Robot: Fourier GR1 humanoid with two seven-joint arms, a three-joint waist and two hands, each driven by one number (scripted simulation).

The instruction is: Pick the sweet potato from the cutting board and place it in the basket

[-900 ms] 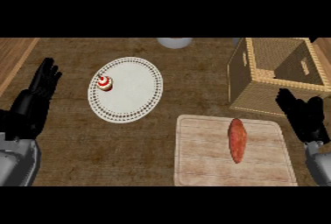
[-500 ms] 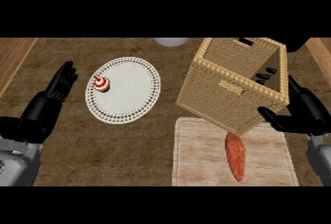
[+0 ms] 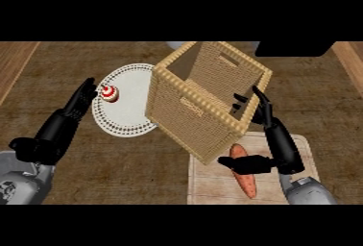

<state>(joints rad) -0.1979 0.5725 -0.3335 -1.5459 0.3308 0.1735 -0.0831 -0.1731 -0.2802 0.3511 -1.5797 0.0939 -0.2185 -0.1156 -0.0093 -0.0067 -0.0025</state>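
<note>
Sweet potato (image 3: 242, 174) lies on the cutting board (image 3: 212, 185) at five o'clock, under the tilted basket (image 3: 205, 103), beside the right hand (image 3: 273, 144) gripping the basket; open left hand (image 3: 60, 127) rests at nine o'clock.

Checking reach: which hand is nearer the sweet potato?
Right. The right hand sits just above and beside the sweet potato; the left hand is far across, beyond the plate.
</note>
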